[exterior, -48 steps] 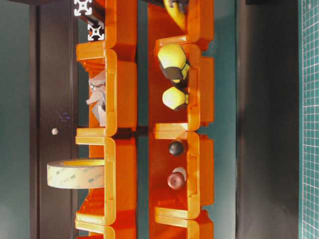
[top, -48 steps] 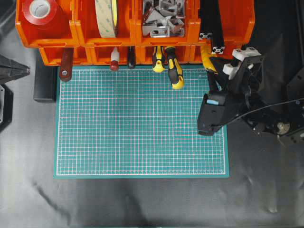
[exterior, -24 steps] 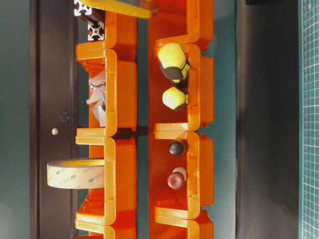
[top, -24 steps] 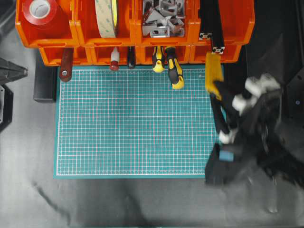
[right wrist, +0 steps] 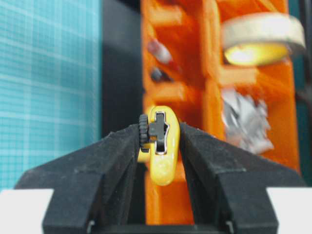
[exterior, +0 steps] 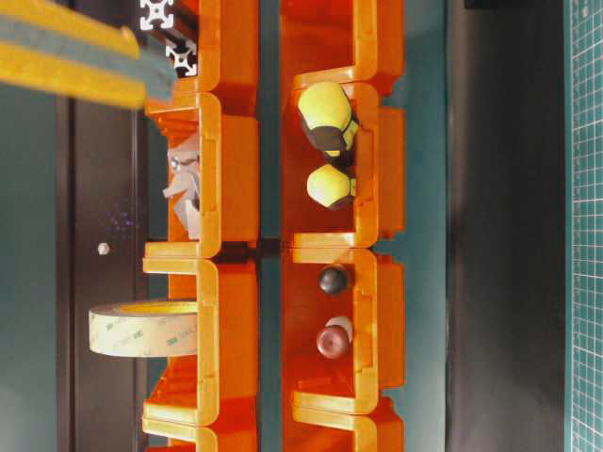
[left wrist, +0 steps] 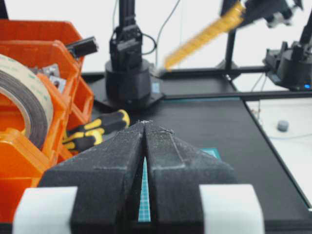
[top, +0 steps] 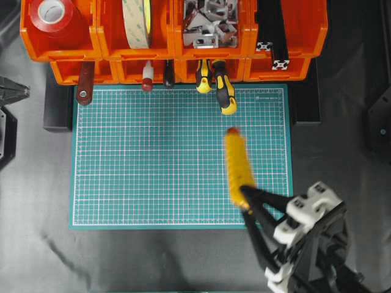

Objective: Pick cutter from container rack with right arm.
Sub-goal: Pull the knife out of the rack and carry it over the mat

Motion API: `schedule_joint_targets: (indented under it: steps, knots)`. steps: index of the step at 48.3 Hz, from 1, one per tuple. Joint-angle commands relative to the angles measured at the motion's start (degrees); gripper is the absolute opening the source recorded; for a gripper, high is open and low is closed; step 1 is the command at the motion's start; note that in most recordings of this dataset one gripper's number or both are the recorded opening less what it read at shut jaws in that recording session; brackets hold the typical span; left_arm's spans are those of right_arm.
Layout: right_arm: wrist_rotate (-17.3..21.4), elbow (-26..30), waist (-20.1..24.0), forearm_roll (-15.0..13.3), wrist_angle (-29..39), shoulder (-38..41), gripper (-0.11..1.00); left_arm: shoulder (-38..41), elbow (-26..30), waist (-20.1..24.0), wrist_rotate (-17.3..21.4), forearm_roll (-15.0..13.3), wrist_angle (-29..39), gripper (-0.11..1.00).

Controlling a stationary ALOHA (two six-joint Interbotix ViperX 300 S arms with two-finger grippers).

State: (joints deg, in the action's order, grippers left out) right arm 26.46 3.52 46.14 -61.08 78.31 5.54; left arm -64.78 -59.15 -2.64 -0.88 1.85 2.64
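The pick looks essentially done. The right gripper [top: 245,201] is clamped on the cutter [top: 238,166], which hangs clear of the container rack [top: 171,49], over the green cutting mat [top: 153,159] toward its 4 o'clock corner, blurred with motion. The left gripper [left wrist: 145,127] rests with its jaws together, holding nothing. What seems left is only steadying or carrying the cutter away.

The rack [top: 171,43] is glossy orange plastic. The cutter [top: 238,171] looks like ribbed yellow plastic. The mat [top: 153,159] is matt green. The brackets [top: 211,24] are bare grey metal. The bench [top: 36,244] cover is dark with a slight sheen.
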Motion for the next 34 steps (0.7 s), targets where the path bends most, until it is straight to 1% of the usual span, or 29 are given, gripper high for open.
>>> schedule_joint_targets:
  steps: [1, 9, 16, 28, 34]
  knots:
    - [0.2, 0.0, -0.1, -0.2, -4.7, -0.7, 0.28, -0.1, 0.9, 0.1, -0.2, 0.2, -0.3, 0.0]
    - [2.1, -4.1, -1.8, -0.2, -12.8, -0.4, 0.28, -0.6, 0.9, 0.1, -0.3, 0.2, -0.3, 0.0]
    - [2.3, -10.5, -4.2, 0.2, -22.0, -0.3, 0.28, -1.4, 1.1, 0.1, -0.3, 0.2, -0.3, 0.0]
    - [1.9, -17.6, -10.2, 0.2, -37.2, 0.6, 0.28, -2.2, 0.4, 0.4, -0.4, 0.2, -0.2, 0.0]
    - [1.7, -19.8, -13.5, -0.1, -42.8, 1.9, 0.28, -2.2, 0.4, 0.3, -0.6, 0.2, -0.2, 0.0]
